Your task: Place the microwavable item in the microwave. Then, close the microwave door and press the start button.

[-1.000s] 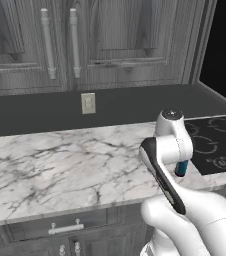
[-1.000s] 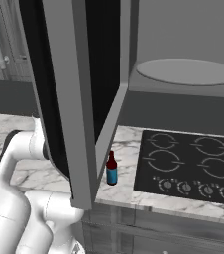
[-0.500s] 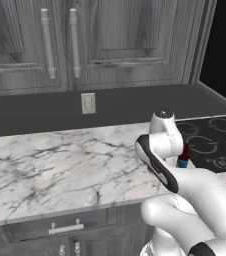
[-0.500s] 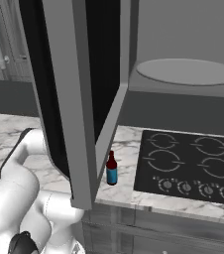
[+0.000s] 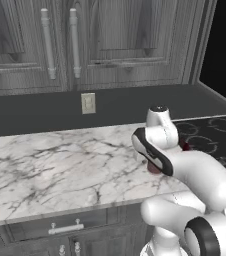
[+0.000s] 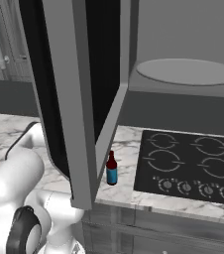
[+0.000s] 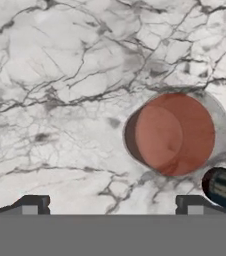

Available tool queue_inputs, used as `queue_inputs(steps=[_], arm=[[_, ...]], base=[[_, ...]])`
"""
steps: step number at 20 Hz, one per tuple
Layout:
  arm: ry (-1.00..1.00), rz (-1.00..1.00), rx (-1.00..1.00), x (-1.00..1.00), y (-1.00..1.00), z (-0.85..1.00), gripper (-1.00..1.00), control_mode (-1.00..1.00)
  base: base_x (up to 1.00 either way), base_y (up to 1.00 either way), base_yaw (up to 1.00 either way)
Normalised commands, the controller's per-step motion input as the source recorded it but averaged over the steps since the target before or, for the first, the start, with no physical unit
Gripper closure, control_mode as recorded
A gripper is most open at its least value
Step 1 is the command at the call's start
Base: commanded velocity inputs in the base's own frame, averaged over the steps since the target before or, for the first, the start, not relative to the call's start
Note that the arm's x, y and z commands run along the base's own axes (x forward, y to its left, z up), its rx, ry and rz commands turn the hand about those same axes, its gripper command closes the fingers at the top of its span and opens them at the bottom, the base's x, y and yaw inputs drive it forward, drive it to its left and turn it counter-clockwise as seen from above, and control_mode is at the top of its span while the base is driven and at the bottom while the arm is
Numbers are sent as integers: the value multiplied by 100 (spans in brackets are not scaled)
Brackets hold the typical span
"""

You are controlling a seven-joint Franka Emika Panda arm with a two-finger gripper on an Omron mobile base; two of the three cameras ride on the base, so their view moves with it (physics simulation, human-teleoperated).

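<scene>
Microwavable item (image 7: 174, 134) is sitting upright on the counter (image 7: 60, 75) — tool (image 7: 112, 204) hovering above, jaws apart, needing to centre rightward before descending.

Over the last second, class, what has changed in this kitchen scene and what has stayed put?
The arm swung left and lower over the counter, bringing the open pincer above the cup. Nothing was gripped. The bottle, stovetop and open microwave door stayed as they were.
</scene>
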Motion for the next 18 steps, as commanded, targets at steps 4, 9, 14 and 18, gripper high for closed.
queue_inputs(steps=[4, 9, 14, 18], arm=[[13, 2, -2, 0, 0, -39, -100, -100], [5, 0, 0, 0, 0, -16, -100, -100], [1, 0, 0, 0, 0, -7, -100, -100], [0, 0, 0, 0, 0, -11, -100, -100]], base=[[0, 0, 0], [0, 0, 0], [0, 0, 0], [0, 0, 0]])
